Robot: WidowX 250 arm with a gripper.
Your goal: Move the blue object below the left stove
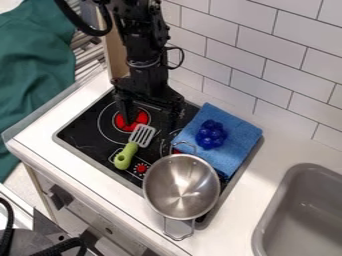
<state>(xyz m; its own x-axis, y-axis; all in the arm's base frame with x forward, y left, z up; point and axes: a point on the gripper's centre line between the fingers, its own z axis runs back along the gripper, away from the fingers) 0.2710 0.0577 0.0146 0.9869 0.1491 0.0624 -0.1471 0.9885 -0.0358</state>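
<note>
Black cables: low on the left, nearest me.
Sink: grey, at right.
Steel pot: two loop handles, on the hob's near right side.
Green-handled slotted spatula: near side of the left burner, about where I'd want my drop.
Gripper: fingers well apart, nothing between them that I can see, low over the hob at the left burner.
Pick-up: I judge it's ahead of me; I should lift, shift right, centre over the cluster and pinch without catching cloth.
Blue cluster: my likely target, on the folded blue towel right of the gripper; deep blue, glossy, knobbly like toy grapes.
White tiles: wall behind.
</note>
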